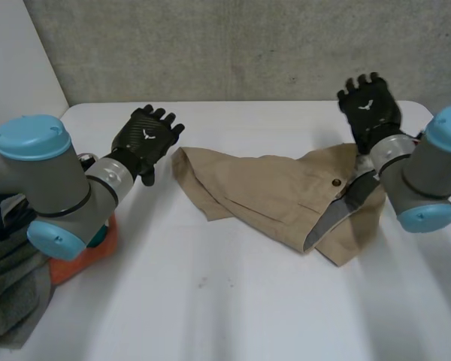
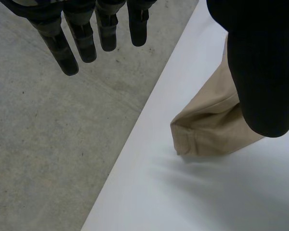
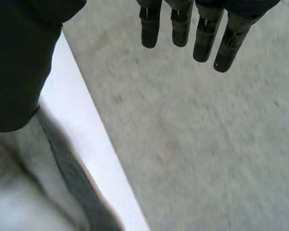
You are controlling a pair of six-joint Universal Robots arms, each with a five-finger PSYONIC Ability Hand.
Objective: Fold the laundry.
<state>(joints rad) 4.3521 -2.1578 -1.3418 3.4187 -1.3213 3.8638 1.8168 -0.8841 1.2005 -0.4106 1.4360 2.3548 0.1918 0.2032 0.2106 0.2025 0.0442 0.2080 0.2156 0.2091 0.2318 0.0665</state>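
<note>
You've got the broad white table (image 1: 233, 301) under both arms. On it, from centre to right, lies the crumpled tan cotton garment (image 1: 270, 188) in loose folds, with a dark inner face turned out along its right side. You can't quite tell what kind of garment it is. Your right arm (image 1: 428, 173) covers the cloth's right end. Your left arm (image 1: 52, 188) hides most of a flat orange object (image 1: 90, 252) at the table's left side, too hidden to identify. Next to that, a heap of grey cloth (image 1: 11, 293) is cut off at the head view's edge.

Now the hands. The left hand (image 1: 146, 139) hovers just beside the garment's left end. Its wrist view gives you straight fingers (image 2: 82, 41) spread well away from the thumb, nothing held, and a hemmed tan corner lying near the thumb. The right hand (image 1: 370, 111) hangs over the garment's back right edge. From its wrist you see straight fingers (image 3: 202, 36), empty, reaching past the table's rim, with the cloth below them a grey blur.

Smallest of all, the head view gives you a dark round button (image 1: 336, 182) on the tan cloth near the right arm.
</note>
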